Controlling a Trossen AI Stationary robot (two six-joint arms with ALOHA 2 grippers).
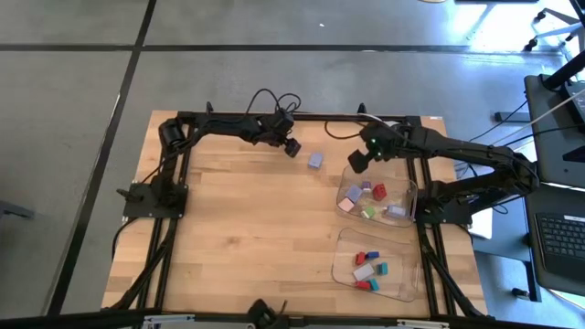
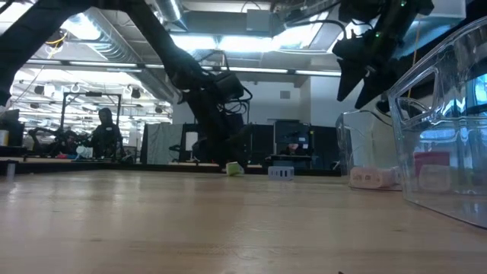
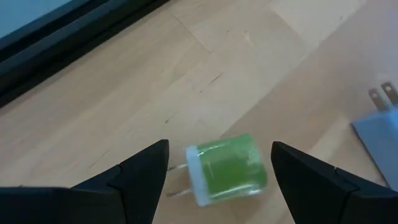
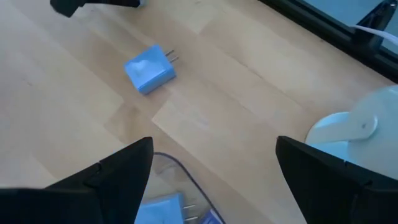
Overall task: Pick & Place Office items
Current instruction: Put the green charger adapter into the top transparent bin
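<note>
Left pincer (image 3: 219, 171) positioned low over the far part of the wooden worktop (image 1: 247, 228), fingers (image 3: 140, 171) spread apart and holding nothing. Green plug piece (image 3: 227, 168) lay on its side on the worktop directly between the two fingers, white end and metal prongs turned toward one finger, no contact with either finger visible. Same green piece (image 2: 233, 168) visible from table height beneath the left pincer (image 2: 224, 156), resting on the worktop. Lavender-blue plug piece (image 1: 315, 160) lay on the bare worktop just beside the left pincer (image 1: 292, 148), between it and the right pincer (image 1: 357, 162); seen again as a blue block with prongs (image 4: 150, 68) ahead of the right pincer's fingers (image 4: 121, 174).

Right pincer raised above the rim of the nearer clear tray (image 1: 409, 194), fingers wide apart and empty. Several small pieces, red (image 1: 378, 192), green (image 1: 369, 212) and white among them, lay inside that tray, below and just beyond the right pincer. Second clear tray (image 1: 409, 279) stood well apart from both pincers, toward the near edge of the worktop, holding further red, teal and white pieces. White device on a round stand sat close beside the right pincer.
</note>
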